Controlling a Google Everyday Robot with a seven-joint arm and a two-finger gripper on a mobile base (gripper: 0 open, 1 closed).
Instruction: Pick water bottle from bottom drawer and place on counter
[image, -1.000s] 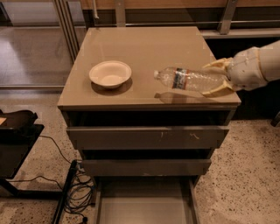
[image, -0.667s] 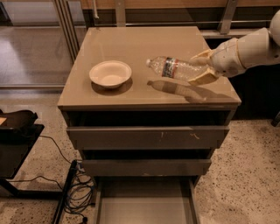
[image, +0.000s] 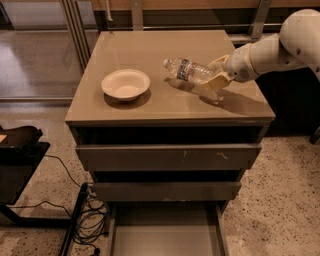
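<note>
Black metal is being shown at the left edge, where a low stand (image: 20, 150) is being cut off by the frame. Just right of it, a tangle of dark cables (image: 86, 220) is being trailed over the speckled floor (image: 55, 182).

On the left half of the glossy taupe counter (image: 150, 47), a shallow white bowl (image: 125, 84) is being supported upright. Under the counter, the top drawer (image: 167, 156) and the middle drawer (image: 165, 191) are being seen one above the other. The bottom drawer (image: 165, 235) is being shown pulled out toward the near edge, with its grey floor in view.

Right of the bowl and apart from it, the water bottle (image: 187, 71) is being held on its side over the right half of the counter. Its white cap is being pointed left toward the bowl, and its label band is being shown just behind the neck. A dark reflection is being cast on the counter beneath it.

The bottle's base end is being clamped between the tan fingers (image: 216, 62) of the gripper (image: 212, 74), so the bottle is being gripped firmly. The gripper is being carried over the counter's right side by the white arm (image: 280, 42), which is being extended in from the right edge.
</note>
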